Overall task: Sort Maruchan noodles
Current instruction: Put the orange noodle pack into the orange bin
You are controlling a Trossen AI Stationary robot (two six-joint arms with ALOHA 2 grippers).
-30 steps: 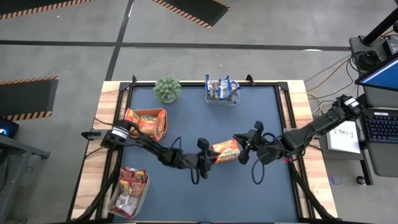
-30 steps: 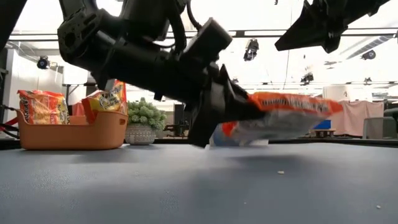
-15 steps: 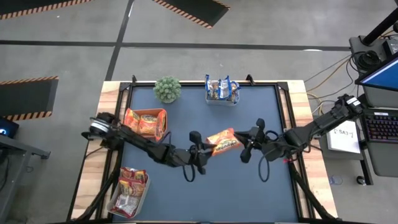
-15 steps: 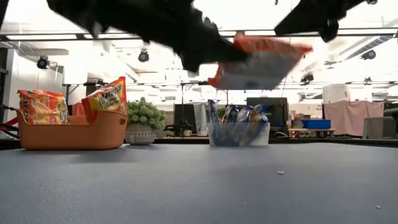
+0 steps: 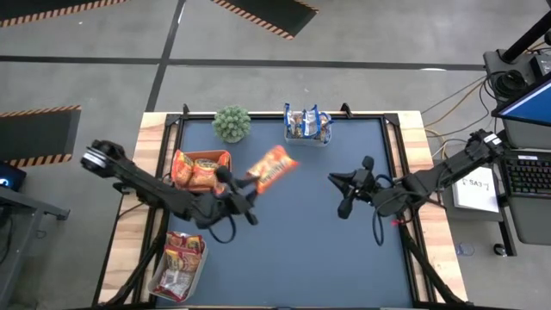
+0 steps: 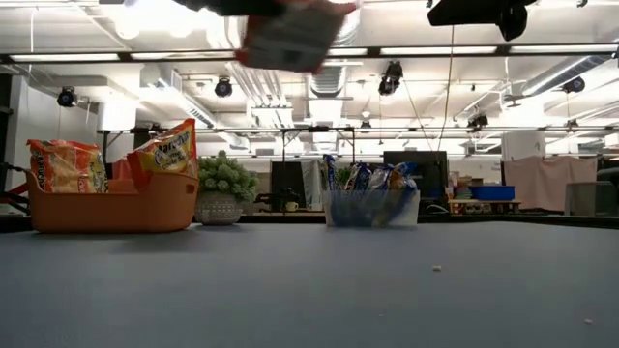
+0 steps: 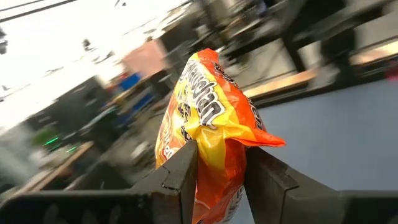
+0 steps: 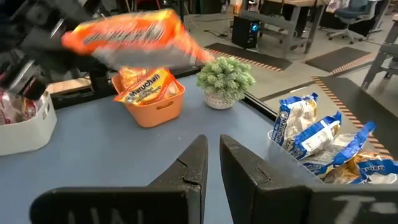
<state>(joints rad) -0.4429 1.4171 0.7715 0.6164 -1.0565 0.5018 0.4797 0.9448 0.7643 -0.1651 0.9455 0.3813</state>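
One orange noodle packet hangs clamped in our left gripper above the tabletop, just beside the orange tray, its long axis slanting toward the far edge. Our right gripper, fingers together, waits over open tabletop.

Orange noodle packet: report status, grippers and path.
Left gripper shut on crinkly orange plastic noodle packet, aloft beside orange plastic basket. Right gripper shut, empty, waiting at right. Nothing in the way.

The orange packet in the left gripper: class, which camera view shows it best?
The left wrist view: the orange packet fills the middle of the picture, pinched between the left gripper fingers. The high view shows it small, the right wrist view blurred, and the low view only its blurred underside.
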